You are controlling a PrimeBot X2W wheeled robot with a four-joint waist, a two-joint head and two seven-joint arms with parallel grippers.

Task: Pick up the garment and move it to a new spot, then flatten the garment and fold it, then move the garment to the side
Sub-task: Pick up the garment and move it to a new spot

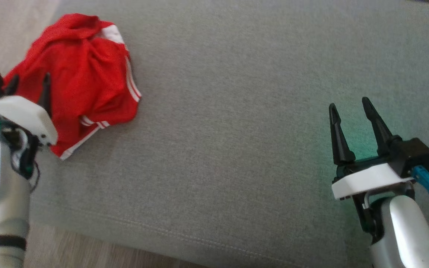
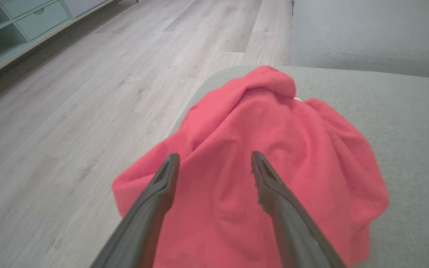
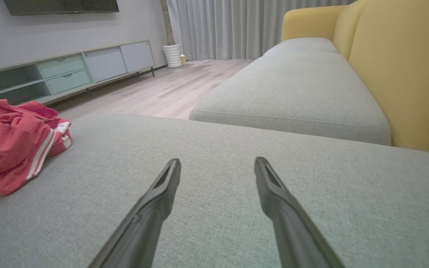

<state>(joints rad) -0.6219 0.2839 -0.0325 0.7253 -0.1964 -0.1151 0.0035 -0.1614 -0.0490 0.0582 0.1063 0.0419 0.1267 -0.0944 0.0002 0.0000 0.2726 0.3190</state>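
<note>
The garment (image 1: 84, 74) is a crumpled red piece with white stripes, heaped at the left end of the grey cushion (image 1: 237, 130). My left gripper (image 1: 30, 82) stands open over the near edge of the heap; in the left wrist view its two fingers spread above the red garment (image 2: 274, 156) around the left gripper (image 2: 215, 159), with nothing held. My right gripper (image 1: 349, 105) is open above bare cushion at the lower right, far from the cloth. The right wrist view has the garment (image 3: 9, 145) at its left edge, well away from the right gripper (image 3: 217, 163).
The cushion's front seam and wooden floor (image 1: 88, 249) run along the bottom left. A second grey seat cushion (image 3: 292, 89) and yellow sofa back (image 3: 404, 67) lie beyond. A low cabinet (image 3: 69, 70) stands against the wall across the floor (image 2: 88, 93).
</note>
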